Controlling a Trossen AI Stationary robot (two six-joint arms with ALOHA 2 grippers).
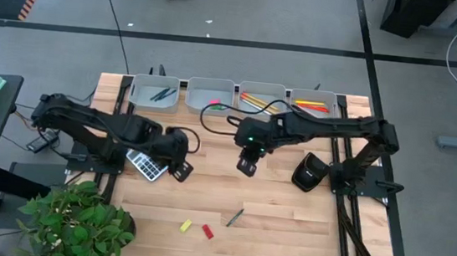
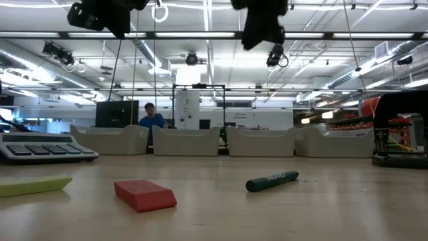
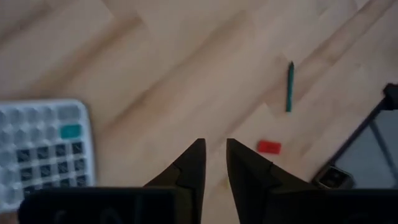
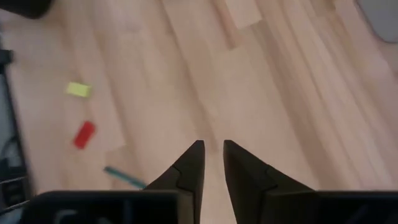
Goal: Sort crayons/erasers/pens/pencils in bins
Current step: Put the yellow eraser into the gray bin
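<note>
From above, the right gripper [image 1: 247, 165] hangs over the middle of the table [image 1: 287, 213], empty, and the left gripper [image 1: 182, 171] moves beside the calculator [image 1: 147, 165]. Three loose items lie near the front edge: a yellow eraser [image 1: 186, 225], a red eraser [image 1: 207, 232] and a dark green crayon [image 1: 235, 218]. The four bins [image 1: 211, 95] line the far edge, well apart from them.

At table height, the red eraser [image 2: 145, 195] and the crayon [image 2: 272, 180] lie flat and low, so a descent that stops short would likely close on nothing, and the round crayon could roll away from a nudge.

The left wrist shows its fingers [image 3: 193, 171] nearly together, a slim gap between, holding nothing.

The right wrist shows its fingers [image 4: 193, 168] likewise close and empty. The yellow eraser [image 4: 78, 89] and red eraser [image 4: 84, 134] sit close, so a grasp at one may push the other.
</note>
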